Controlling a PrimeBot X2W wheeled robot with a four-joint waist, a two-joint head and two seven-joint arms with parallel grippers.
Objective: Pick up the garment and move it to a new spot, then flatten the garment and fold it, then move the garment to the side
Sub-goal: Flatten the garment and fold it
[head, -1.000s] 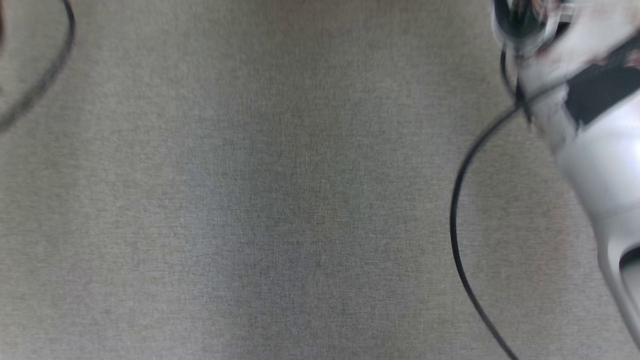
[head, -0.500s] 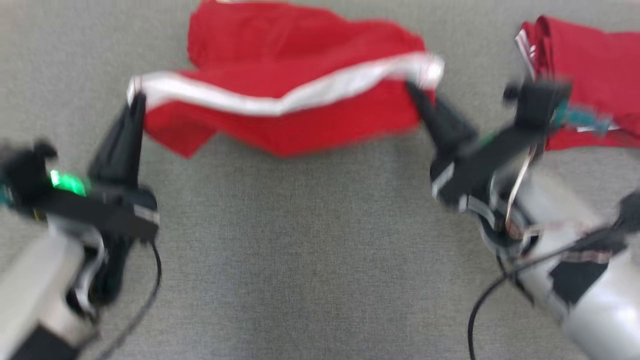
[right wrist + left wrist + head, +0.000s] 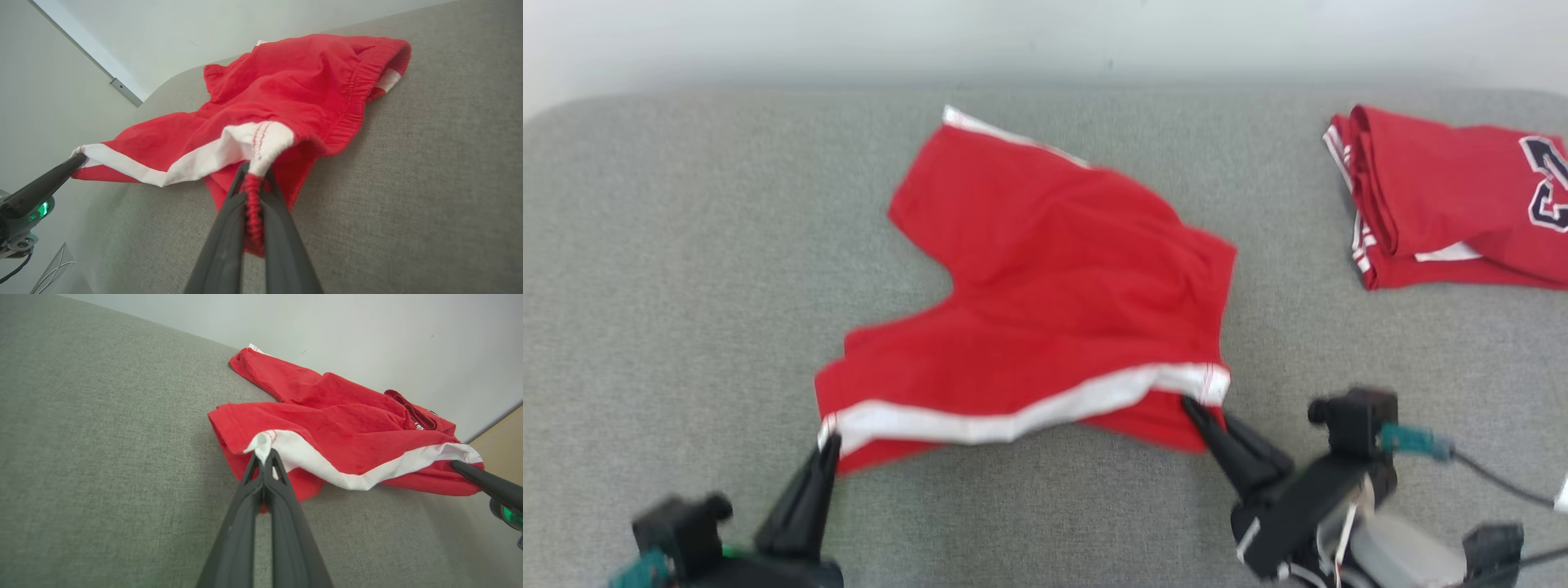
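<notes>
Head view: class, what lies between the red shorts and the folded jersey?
Bare grey surface separates the red shorts from the folded jersey, seen in the head view.

Folded jersey partly beyond right edge

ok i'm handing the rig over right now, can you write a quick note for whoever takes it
Grippers: the left gripper is shut on one end of the white-banded edge of the red shorts. The right gripper is shut on the other end.
Things: the shorts lie mostly on the grey padded surface, with the near edge strung between the grippers. A folded red jersey sits apart at the far right.
Done: shorts gripped and spread out roughly.
Left: the cloth is wrinkled, so flatten it, fold it, then move it to the side.
</notes>
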